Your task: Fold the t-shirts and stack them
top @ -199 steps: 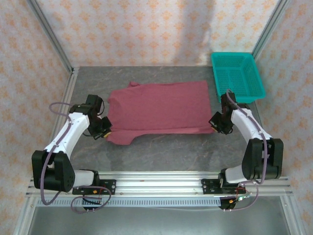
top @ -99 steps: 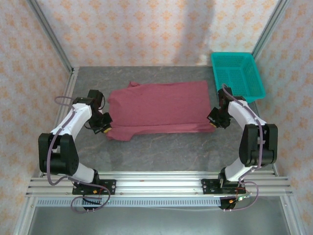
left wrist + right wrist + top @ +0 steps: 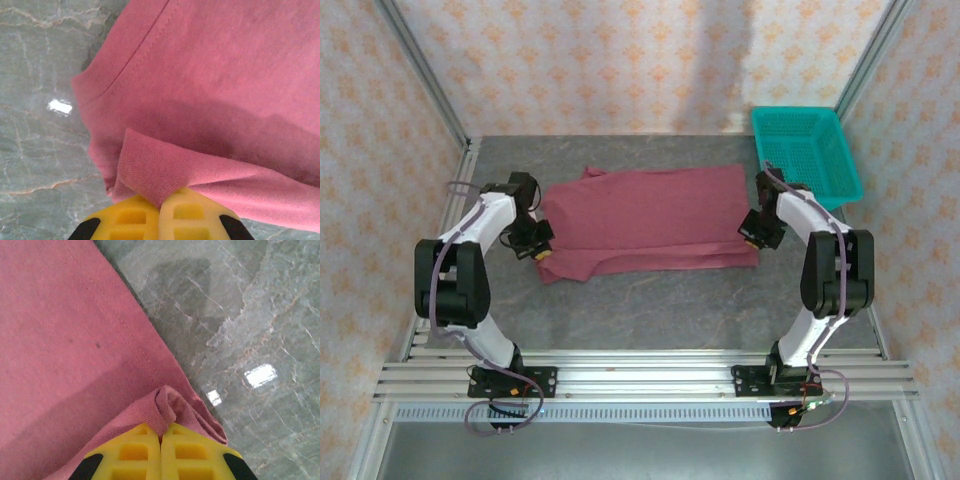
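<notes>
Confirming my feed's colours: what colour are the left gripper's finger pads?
Yellow pads, clearest in the left wrist view, pinching the maroon t-shirt.

The t-shirt [image 3: 645, 220] is a plain dusty maroon-red, its hem stitching the same shade. Under it, the table [image 3: 670, 300] is grey-green with a marble pattern of pale and rust-coloured veins. Right of the t-shirt and farther back, the mesh basket [image 3: 807, 150] is teal. Behind the t-shirt, the walls [image 3: 600, 60] are cream with a repeating orange floral print. At the t-shirt's edges, the left gripper [image 3: 160, 207] and right gripper [image 3: 161, 432] are bright yellow, with black behind.
</notes>
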Action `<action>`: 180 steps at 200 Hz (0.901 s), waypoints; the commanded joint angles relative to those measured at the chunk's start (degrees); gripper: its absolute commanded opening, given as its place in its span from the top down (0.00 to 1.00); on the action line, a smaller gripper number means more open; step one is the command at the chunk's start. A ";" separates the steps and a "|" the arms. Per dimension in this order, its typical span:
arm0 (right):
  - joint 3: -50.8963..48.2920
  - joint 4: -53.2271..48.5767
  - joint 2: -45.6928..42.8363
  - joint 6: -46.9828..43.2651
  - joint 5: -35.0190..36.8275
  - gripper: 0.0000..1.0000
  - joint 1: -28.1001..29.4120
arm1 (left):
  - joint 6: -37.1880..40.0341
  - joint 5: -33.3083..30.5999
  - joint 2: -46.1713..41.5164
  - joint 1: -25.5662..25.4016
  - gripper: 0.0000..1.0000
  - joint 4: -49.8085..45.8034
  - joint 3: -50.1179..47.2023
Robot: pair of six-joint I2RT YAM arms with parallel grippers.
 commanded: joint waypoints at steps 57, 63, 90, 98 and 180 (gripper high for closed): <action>8.42 -0.09 8.11 -0.55 6.98 0.99 0.39 | 5.49 -0.97 14.08 0.85 1.00 -2.25 15.40; 9.02 -0.12 8.66 -0.52 7.04 0.99 0.42 | 5.92 -0.98 15.26 0.89 1.00 -2.72 16.75; 11.85 -0.20 11.01 -0.15 6.69 0.82 0.51 | 8.10 0.09 21.25 0.85 1.00 -5.52 24.06; 12.36 -0.03 11.26 -0.07 6.81 0.65 0.58 | 8.62 1.03 22.36 0.76 1.00 -5.71 26.07; 9.34 -0.92 -6.51 -2.77 -1.30 0.21 3.88 | -0.36 -0.74 4.92 2.08 0.20 -0.59 22.15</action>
